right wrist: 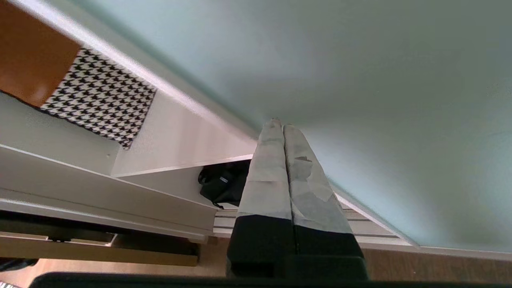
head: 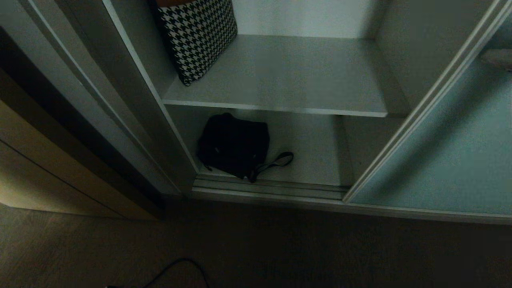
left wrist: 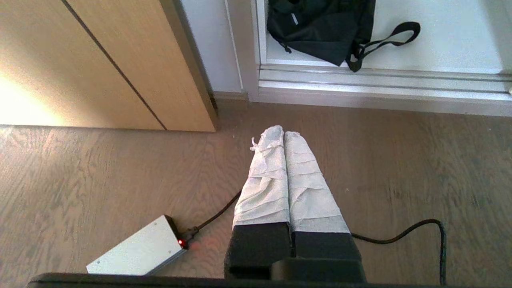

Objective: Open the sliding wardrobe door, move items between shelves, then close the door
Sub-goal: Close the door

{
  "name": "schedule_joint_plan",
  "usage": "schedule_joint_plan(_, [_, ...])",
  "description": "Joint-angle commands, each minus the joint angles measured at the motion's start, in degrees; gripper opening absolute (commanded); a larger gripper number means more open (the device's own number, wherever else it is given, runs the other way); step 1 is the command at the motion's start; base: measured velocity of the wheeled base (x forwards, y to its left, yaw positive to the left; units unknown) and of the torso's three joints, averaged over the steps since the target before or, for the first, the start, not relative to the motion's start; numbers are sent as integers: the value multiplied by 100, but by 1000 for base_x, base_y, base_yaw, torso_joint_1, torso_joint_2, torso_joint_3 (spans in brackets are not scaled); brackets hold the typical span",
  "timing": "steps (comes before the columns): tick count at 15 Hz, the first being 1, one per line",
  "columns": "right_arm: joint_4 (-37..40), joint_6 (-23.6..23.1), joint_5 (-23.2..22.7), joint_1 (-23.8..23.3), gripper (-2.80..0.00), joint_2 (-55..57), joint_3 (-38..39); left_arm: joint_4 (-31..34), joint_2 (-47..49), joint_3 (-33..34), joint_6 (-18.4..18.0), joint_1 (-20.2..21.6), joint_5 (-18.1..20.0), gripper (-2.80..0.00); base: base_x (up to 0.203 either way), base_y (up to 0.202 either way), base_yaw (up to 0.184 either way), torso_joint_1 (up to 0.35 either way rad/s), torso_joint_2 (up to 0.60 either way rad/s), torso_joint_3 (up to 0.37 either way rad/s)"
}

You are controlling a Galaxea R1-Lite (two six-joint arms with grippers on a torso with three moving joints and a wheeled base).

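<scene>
Dim wardrobe, floppy black bag [head: 234, 146] on bottom shelf [head: 316, 160], strap trailing

Black bag [head: 234, 145], bottom shelf [head: 312, 160]

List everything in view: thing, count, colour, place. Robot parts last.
sliding door: one, frosted pale blue-green, slid to the right of the opening
shelf: one, white-grey, upper level of the wardrobe
black bag: one, black with a strap, wardrobe bottom, left side
checked cushion: one, black and white, leaning at the shelf's left end
wooden cabinet: one, beige, left of the wardrobe
cable: one, black, on the floor
metal box: one, silver with a red light, on the floor
left gripper: one, shut, over the floor
right gripper: one, shut, near the door
</scene>
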State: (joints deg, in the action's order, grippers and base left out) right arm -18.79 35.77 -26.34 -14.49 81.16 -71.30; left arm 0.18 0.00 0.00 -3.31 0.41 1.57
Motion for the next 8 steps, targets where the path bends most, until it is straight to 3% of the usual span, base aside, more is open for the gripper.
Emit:
schedule_joint_plan(1, [-11, 18, -11, -1, -280, 115, -9, -1, 7, 0, -3, 2, 1, -280, 0, 0, 0, 0, 0, 0])
schedule_joint_plan(8, [-11, 18, -20, 41, -280, 225, 20, -1, 0, 0, -3, 2, 1, -280, 0, 0, 0, 0, 0, 0])
